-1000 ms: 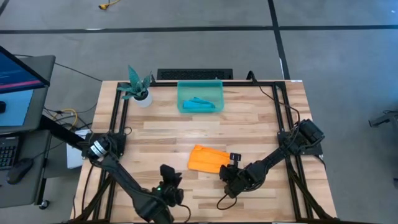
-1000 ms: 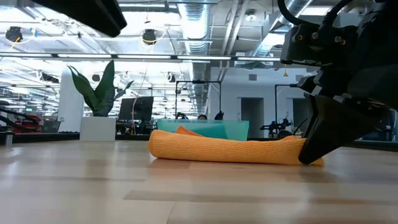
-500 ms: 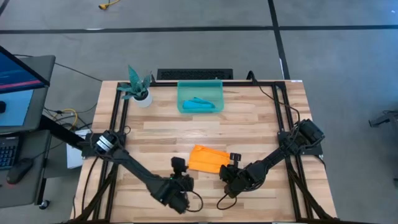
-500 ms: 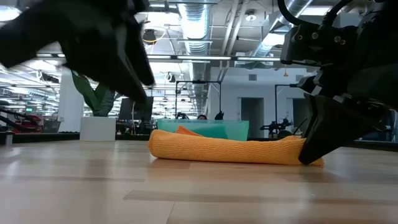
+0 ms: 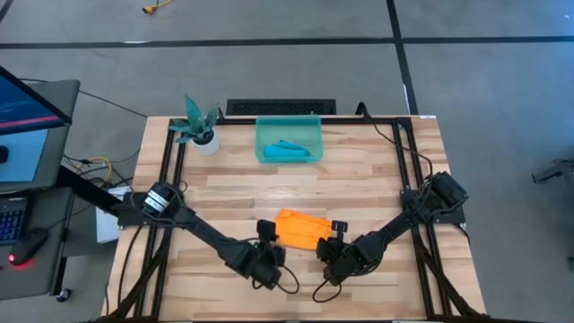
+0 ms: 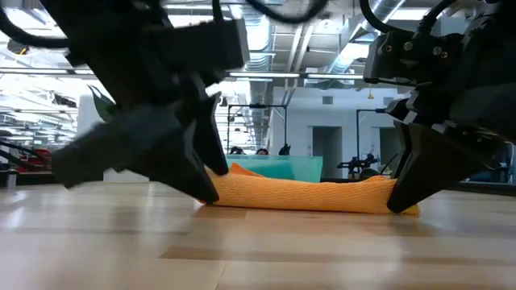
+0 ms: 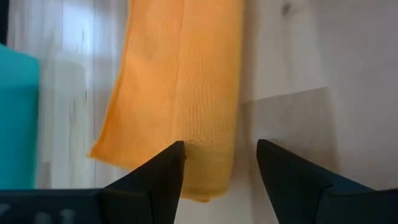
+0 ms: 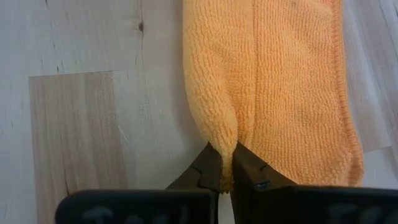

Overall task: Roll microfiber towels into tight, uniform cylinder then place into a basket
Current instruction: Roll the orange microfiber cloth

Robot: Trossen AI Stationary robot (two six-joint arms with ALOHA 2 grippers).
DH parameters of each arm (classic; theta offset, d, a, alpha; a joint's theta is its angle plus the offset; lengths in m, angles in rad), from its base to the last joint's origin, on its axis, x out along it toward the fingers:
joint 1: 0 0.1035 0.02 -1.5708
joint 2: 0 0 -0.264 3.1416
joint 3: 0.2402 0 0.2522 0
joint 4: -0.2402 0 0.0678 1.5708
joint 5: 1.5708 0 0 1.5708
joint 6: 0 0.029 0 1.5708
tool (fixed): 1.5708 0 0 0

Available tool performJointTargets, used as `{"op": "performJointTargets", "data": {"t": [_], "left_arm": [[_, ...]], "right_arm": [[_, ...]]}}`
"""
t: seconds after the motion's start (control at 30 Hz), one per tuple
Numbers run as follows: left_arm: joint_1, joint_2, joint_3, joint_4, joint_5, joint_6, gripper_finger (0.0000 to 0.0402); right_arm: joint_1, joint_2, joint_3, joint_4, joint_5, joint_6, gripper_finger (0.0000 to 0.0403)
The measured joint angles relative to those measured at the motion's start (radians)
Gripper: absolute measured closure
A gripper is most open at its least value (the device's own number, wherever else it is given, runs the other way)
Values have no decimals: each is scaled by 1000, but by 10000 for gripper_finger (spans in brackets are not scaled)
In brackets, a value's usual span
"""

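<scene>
Taking the orange towel (image 5: 301, 229) as my reference, it lies partly rolled on the tabletop (image 5: 359, 179), around the middle, well apart from the basket (image 5: 289, 139) at the back. The teal towel (image 5: 287, 149) already sits rolled inside that basket.

Left of the orange towel, my left claw (image 7: 219, 163) is open, fingers straddling the near corner of the roll at its left end, not yet closed on it. In the low view it sits at tabletop level, touching or just beside the cloth; I cannot tell which.

Right of the orange towel, my right claw (image 8: 227, 171) is closed, pinching the roll's fold at the right end.

Judgement: the step in hand is gripping both ends to continue the roll. To do it well, I should close the left claw on the same layer the right one holds, keep both ends level, and turn them together so the cylinder stays tight and does not cone.
</scene>
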Motion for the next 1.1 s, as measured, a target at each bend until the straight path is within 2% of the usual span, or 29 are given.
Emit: {"op": "performJointTargets", "data": {"t": [0.2,0.5,0.63,0.9,1.1], "left_arm": [[44,-8,-59,70,27,-3,205],[69,-7,-64,68,42,-50,215],[71,-6,-64,66,92,-51,256],[73,-4,-35,19,206,-66,389],[72,3,52,-113,286,-101,381]], "right_arm": [[0,0,0,1,0,0,374],[0,0,0,1,0,0,371],[8,0,0,2,0,-1,375],[35,2,3,6,9,-9,373],[38,5,57,20,-98,-44,378]]}}
